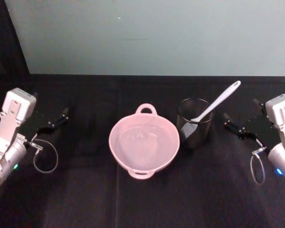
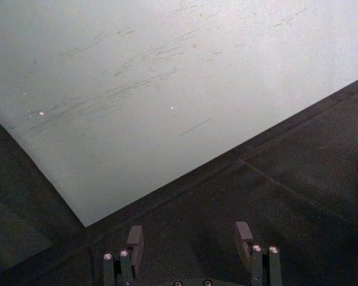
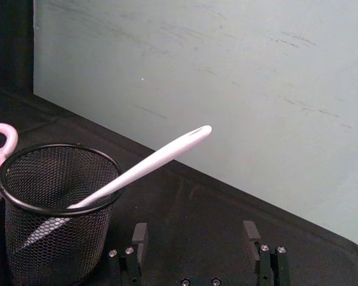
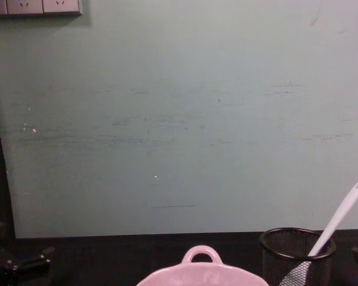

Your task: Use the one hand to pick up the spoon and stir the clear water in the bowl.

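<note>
Both the left gripper (image 2: 190, 233) and right gripper (image 3: 196, 232) had fingers spread, but the spoon (image 1: 217, 100) slanted its handle toward your right one.

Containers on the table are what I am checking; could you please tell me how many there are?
2. The pink bowl sits centrally in the head view; the black mesh cup stands close beside it on its right, with the white spoon leaning inside. None appears hidden.

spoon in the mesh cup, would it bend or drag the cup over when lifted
The spoon looks slim, straight plastic, so probably light and fairly stiff. It leans on the mesh cup rim, so a sideways pull might tip that cup.
</note>
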`<state>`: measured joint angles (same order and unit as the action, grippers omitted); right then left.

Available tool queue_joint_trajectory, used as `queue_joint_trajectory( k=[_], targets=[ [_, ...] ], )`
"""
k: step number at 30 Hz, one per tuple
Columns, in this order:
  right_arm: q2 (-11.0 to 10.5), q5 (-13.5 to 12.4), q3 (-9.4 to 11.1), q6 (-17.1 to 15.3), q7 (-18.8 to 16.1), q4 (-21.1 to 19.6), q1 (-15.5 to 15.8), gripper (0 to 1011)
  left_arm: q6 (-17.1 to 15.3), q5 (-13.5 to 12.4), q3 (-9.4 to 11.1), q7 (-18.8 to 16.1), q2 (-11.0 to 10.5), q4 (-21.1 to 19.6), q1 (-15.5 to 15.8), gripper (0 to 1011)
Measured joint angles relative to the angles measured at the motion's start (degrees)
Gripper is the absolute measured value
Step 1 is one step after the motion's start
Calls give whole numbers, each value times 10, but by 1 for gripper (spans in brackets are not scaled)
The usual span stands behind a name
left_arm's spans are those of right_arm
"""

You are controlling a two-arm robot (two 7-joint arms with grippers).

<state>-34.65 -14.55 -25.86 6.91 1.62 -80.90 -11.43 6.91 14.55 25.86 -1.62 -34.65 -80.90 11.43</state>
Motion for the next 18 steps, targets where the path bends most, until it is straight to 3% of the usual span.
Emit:
queue_joint_trajectory(
  k=[18],
  targets=[
    [0,0,0,0,0,0,0,1003,0,0,0,0,0,0,0,1011]
  ],
)
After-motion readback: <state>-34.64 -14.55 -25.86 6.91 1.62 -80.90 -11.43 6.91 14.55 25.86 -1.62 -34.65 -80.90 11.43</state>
